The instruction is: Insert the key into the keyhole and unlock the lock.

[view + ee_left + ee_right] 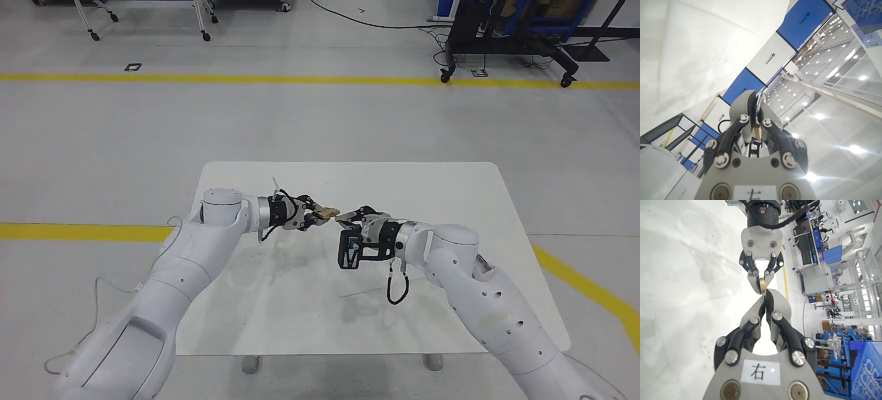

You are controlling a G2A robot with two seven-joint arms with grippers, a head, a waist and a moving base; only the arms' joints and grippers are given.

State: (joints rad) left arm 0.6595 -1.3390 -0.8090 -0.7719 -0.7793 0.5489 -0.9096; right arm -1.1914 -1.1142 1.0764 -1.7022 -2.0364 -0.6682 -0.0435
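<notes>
Above the middle of the white table [450, 200], the two arms met tip to tip. The left gripper [321, 212] was clenched on the brass lock [762, 285], with the silver shackle lying between its fingers and the lock's keyhole end turned toward the other arm. The right gripper [349, 216] was closed flat on the key [764, 293], of which only the short tip came out of the black pads. This tip touched the end of the lock, but it was not possible to tell how deep it sat inside. I judge that the step in hand was the insertion, at its very beginning or just at contact. The next move would call for keeping the blade in line with the keyhole, pushing it straight in, and then turning the right wrist while the left held the lock firm.
</notes>
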